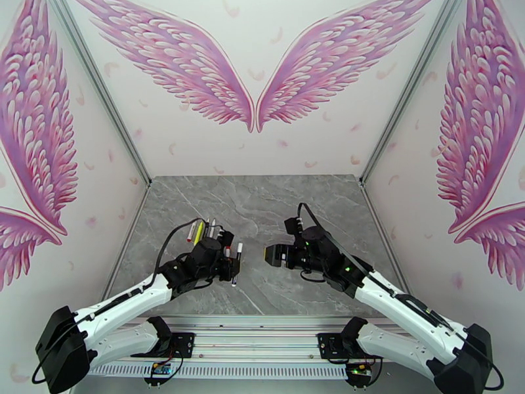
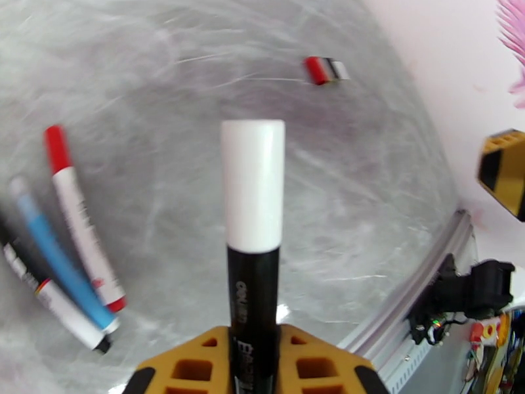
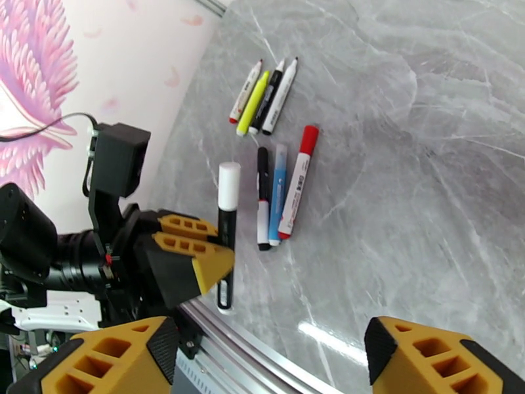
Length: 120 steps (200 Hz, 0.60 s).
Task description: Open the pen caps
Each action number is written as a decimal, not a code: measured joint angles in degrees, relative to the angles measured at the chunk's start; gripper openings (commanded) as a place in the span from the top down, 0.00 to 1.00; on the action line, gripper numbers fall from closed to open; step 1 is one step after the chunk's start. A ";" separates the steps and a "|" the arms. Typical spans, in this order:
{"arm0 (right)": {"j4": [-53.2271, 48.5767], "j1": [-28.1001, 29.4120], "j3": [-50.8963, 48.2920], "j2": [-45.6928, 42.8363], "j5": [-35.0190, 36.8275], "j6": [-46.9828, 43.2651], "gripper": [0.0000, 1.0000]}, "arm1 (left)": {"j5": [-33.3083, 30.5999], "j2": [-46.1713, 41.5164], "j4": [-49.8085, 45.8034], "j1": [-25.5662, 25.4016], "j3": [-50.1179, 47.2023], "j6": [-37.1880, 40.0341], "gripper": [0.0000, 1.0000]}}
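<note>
Left gripper [image 3: 220,247]: yellow fingers [image 2: 315,366] pressed onto the black marker [image 2: 253,310], one on each side of the barrel. Firm pinch on the lower barrel.

- Black marker: dark barrel with white print, too blurred to read. The white cap [image 2: 252,185] is seated on the end, a plain smooth cylinder slightly wider than the barrel. It sticks out well beyond the fingertips. The uncapped end passes back between the fingers and reaches down toward the metal rail [image 3: 262,362] at the table's near edge.
- From above, the marker sits at the left gripper's tip, with its cap toward the far side of the grey marble table [image 1: 262,198].

Right gripper [image 3: 282,359]: fingers spread wide, nothing between them. It faces the left gripper's tip across a short gap and does not touch the marker.

Other pens, all flat on the table:
- Just beyond the left fingers lie three side by side: a red-capped marker [image 3: 298,182], a blue marker [image 3: 278,192] and a black-and-white marker [image 3: 262,198].
- Farther beyond is a row of four with narrow pointed tips, including a yellow highlighter [image 3: 254,103].
- A small red cap [image 2: 325,69] lies side by side with a black and a white one, past the marker's white cap and a little to its right. It is blurred.
</note>
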 measured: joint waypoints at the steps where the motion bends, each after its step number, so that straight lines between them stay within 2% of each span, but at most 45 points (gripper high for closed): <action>1: 0.07 -0.07 0.02 -0.04 -0.02 0.13 0.27 | 0.31 0.15 0.33 -0.09 0.02 -0.02 0.81; 66: 2.43 -0.70 0.09 0.31 -1.29 0.61 0.36 | 9.57 6.71 11.45 -2.69 4.22 2.56 0.81; 120: 2.47 -1.14 1.03 1.62 -1.92 0.66 0.40 | 12.31 8.72 13.73 -4.17 5.77 4.72 0.81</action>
